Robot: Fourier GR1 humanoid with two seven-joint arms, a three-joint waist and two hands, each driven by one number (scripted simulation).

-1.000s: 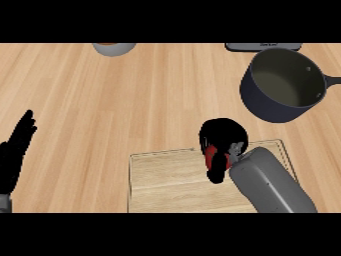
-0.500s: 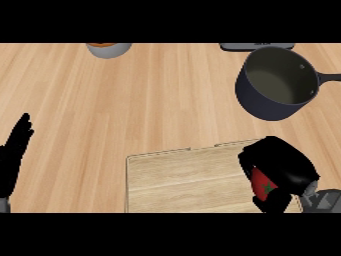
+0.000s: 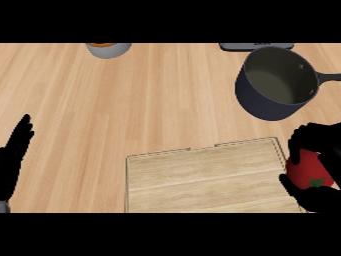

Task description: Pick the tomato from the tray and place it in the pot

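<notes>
The tomato (image 3: 310, 172) is held enclosed in the right hand (image 3: 328, 165), off the tray's (image 3: 202, 180) right edge. The left hand (image 3: 7, 162) rests open, lower left. The pot (image 3: 276, 82) lies directly beyond the right hand, well apart.

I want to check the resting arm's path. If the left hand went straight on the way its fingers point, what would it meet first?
The left hand points up the view, slightly right, over bare counter. The way looks free for most of the view; far off, the line may pass near the grey bowl at the top edge, though depth is unclear.
</notes>
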